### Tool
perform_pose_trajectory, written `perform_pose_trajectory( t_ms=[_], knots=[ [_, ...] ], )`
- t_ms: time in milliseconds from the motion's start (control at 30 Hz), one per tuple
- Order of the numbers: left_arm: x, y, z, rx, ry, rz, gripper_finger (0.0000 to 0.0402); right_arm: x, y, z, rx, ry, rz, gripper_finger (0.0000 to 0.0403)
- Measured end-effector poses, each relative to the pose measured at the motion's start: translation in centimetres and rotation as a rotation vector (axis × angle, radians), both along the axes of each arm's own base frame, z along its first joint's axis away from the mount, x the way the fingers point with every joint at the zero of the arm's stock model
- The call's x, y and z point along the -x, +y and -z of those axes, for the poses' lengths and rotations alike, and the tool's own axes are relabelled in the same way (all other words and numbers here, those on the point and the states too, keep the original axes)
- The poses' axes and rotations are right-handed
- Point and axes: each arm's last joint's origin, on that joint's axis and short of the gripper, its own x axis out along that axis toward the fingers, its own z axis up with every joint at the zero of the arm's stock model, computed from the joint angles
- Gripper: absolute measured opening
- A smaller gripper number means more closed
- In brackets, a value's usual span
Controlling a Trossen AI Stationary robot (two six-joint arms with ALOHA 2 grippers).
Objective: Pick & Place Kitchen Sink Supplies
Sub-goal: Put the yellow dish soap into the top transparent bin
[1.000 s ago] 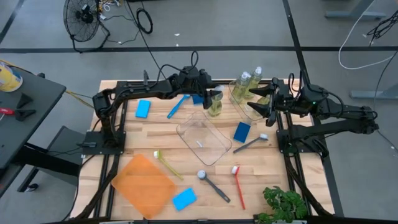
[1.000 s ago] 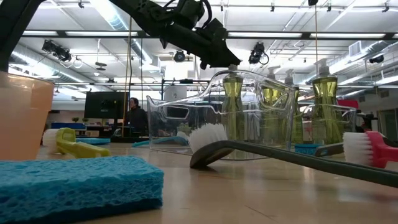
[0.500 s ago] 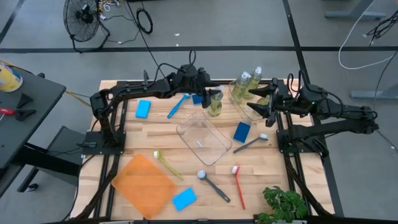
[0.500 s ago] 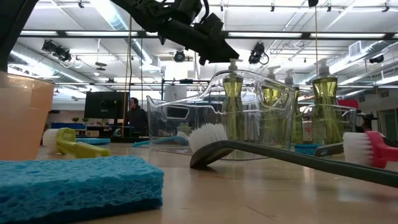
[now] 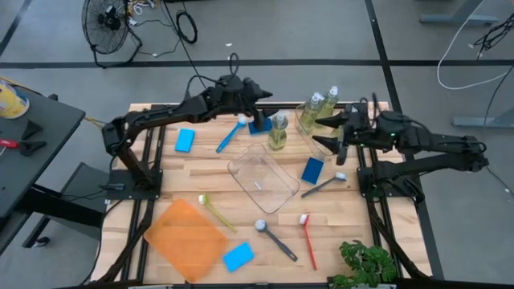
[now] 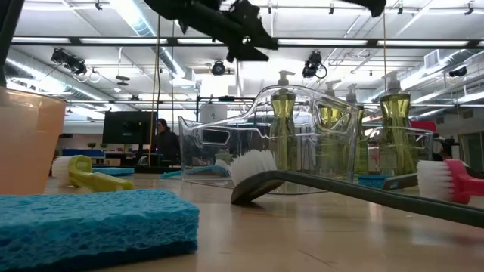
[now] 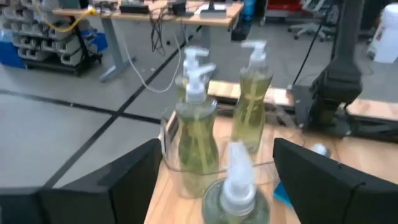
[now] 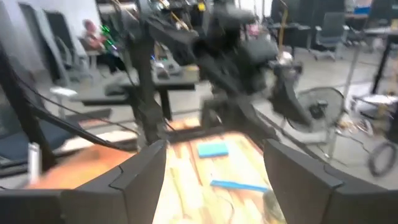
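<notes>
A small bottle of yellow-green soap (image 5: 278, 132) stands upright on its base at the far end of the middle clear tub (image 5: 263, 178); whether it is inside the tub, I cannot tell. My left gripper (image 5: 261, 95) hangs open above and behind the bottle, whose pale pump (image 7: 236, 174) shows between the open fingers, apart from them. Three more bottles (image 5: 313, 104) (image 5: 330, 99) stand in a second clear tub (image 5: 315, 127) at the far right. My right gripper (image 5: 328, 135) waits open beside that tub, with nothing in it.
Blue sponges (image 5: 185, 140) (image 5: 312, 169) (image 5: 238, 257) and a blue brush (image 5: 230, 135), grey brush (image 5: 324, 185), yellow-green brush (image 5: 215, 211), dark brush (image 5: 275, 238) and red brush (image 5: 307, 238) lie on the table. An orange tray (image 5: 186, 238) sits near left, a plant (image 5: 365, 263) near right.
My left gripper has opened and let go of the soap bottle's top. It has then risen and drawn back toward the table's far left. The bottle stays standing upright where it was set.
</notes>
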Motion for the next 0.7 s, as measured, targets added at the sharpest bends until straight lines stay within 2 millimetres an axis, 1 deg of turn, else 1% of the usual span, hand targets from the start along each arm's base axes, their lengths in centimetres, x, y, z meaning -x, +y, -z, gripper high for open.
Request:
perform_pose_trajectory(
  t_ms=[167,367,567,700],
  knots=[
    [1.6,-1.0,-2.6,-0.02,-0.051,0.012,0.032,-1.7,-0.4,1.5,-0.003,0.117,0.095,0.0272],
    [3.4,-2.6,-5.6,-0.047,-0.132,0.062,0.0319,-4.0,-0.8,3.0,-0.006,0.201,0.194,0.0272],
    [5.1,-4.7,-8.0,-0.069,-0.201,0.12,0.0319,-6.2,-1.6,4.8,-0.038,0.286,0.254,0.0272],
    [6.3,-5.7,-9.4,-0.085,-0.244,0.14,0.0319,-7.4,-2.6,6.0,-0.103,0.313,0.307,0.0272]
  ],
)
